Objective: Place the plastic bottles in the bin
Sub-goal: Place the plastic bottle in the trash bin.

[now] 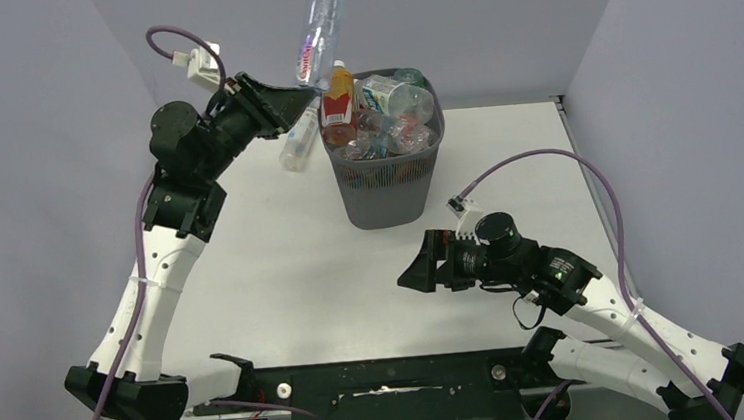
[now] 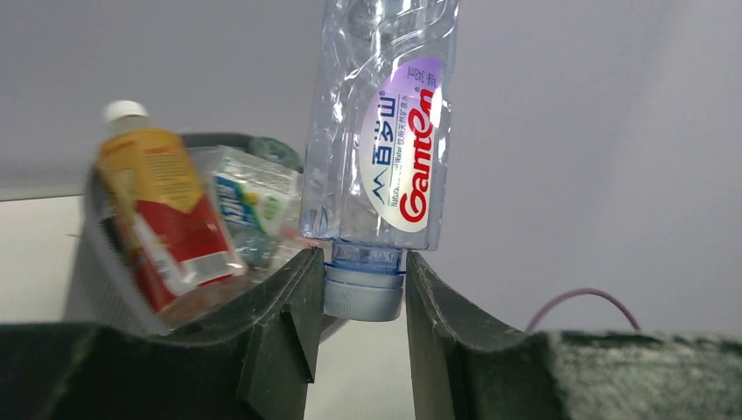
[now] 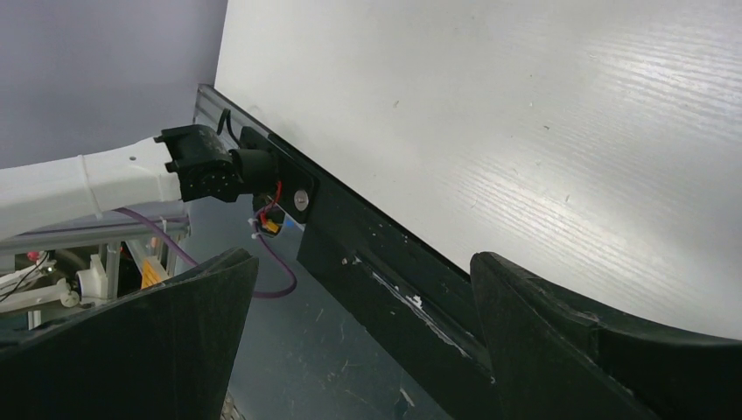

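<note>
Item: clear bottle (image 2: 385,149), pinched by cap (image 2: 363,302) only in left gripper (image 2: 363,276) beside heaped bin (image 1: 387,194) (already brimful); risk: pivots or rolls off pile (image 1: 386,119). Right gripper (image 3: 363,324): spread, empty.

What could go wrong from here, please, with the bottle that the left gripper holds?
1. The left gripper pinches the clear bottle only at its cap, with the body standing above it. It may tip or slip out.
2. The bin is heaped to its rim, so a released bottle may roll off onto the table.
3. The orange bottle pokes above the rim on the gripper's side and could be knocked out.
</note>
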